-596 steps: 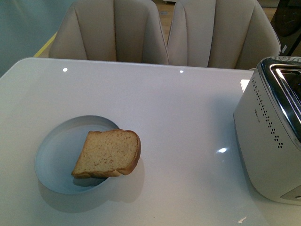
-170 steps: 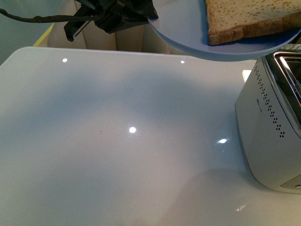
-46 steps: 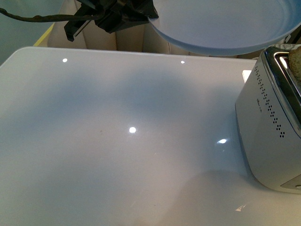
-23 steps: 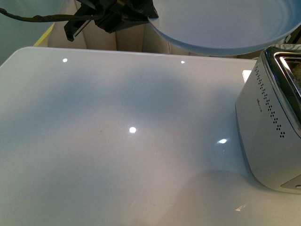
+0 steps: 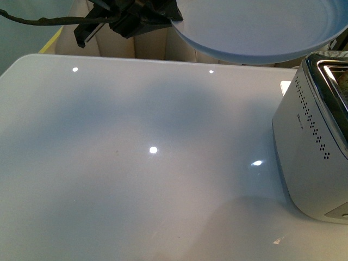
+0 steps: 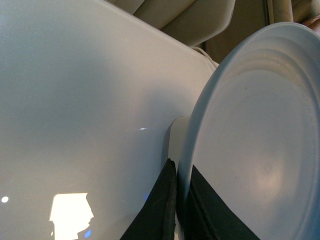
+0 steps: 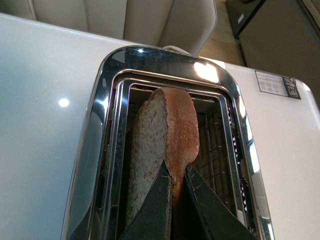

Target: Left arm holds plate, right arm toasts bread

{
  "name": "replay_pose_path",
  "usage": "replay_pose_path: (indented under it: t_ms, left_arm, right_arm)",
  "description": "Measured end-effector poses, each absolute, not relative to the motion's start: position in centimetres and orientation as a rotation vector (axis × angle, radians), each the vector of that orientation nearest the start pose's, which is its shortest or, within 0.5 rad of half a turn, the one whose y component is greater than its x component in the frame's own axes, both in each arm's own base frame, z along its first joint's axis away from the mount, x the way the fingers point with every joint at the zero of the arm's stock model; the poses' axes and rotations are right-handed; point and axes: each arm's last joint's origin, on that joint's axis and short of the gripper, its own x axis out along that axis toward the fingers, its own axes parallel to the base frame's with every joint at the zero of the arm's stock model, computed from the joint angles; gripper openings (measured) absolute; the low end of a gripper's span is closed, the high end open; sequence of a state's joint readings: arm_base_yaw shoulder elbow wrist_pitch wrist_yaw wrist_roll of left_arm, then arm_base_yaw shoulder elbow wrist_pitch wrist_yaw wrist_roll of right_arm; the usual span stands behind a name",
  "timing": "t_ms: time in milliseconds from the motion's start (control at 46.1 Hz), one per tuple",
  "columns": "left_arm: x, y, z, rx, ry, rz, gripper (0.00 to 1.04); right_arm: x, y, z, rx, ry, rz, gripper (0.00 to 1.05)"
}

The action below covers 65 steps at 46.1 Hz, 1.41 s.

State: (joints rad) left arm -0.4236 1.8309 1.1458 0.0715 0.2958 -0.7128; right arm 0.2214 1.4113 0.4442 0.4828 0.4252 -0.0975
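Observation:
The pale blue plate (image 5: 255, 27) hangs empty in the air at the top of the front view, above the table's far edge. My left gripper (image 5: 173, 17) is shut on its left rim, with the black arm and cable trailing left. In the left wrist view both dark fingers pinch the plate (image 6: 250, 150) rim at my left gripper (image 6: 179, 172). In the right wrist view my right gripper (image 7: 177, 172) is shut on the crust of the bread (image 7: 160, 145). The slice stands on edge, lowered into the slot of the toaster (image 7: 100, 100). A sliver of bread (image 5: 343, 81) shows in the front view.
The white and chrome toaster (image 5: 310, 157) stands at the table's right side. The white glossy table (image 5: 136, 163) spreads across the front view. Two beige chair backs (image 5: 109, 46) sit behind the far edge.
The bread has sunk lower into the toaster slot over the last second; only a sliver shows in the front view now. The plate and left arm have not moved.

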Motion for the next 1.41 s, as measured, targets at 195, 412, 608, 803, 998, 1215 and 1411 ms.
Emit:
replay_pose_path:
  t_ms: [195, 412, 608, 803, 998, 1215, 1411]
  left_arm:
    - [35.5, -16.9, 19.5, -0.619, 0.844, -0.442, 0.03]
    - [35.5, -16.9, 19.5, -0.619, 0.844, -0.442, 0.03]
    - [35.5, -17.0, 19.5, -0.619, 0.844, -0.442, 0.03]
    - [35.5, -16.9, 19.5, -0.619, 0.844, -0.442, 0.03]
    - [35.5, -17.0, 19.5, -0.619, 0.844, -0.442, 0.03]
    - [35.5, -17.0, 19.5, -0.619, 0.844, -0.443, 0.03]
    - [35.5, -17.0, 19.5, -0.619, 0.844, -0.443, 0.03]
  right_arm:
    - [24.8, 4.4, 14.9, -0.231, 0.476, -0.177, 0.03]
    - [24.6, 4.4, 14.6, -0.217, 0.483, -0.162, 0.26]
    - [24.1, 4.1, 14.9, -0.203, 0.480, -0.160, 0.51]
    - [22.5, 3.0, 17.1, -0.112, 0.388, -0.175, 0.80]
    - [18.4, 0.9, 20.3, -0.009, 0.263, -0.218, 0.96]
    - [16.9, 0.4, 21.4, 0.013, 0.192, -0.241, 0.96]
    - [16.1, 0.1, 20.3, 0.022, 0.023, -0.012, 0.72]
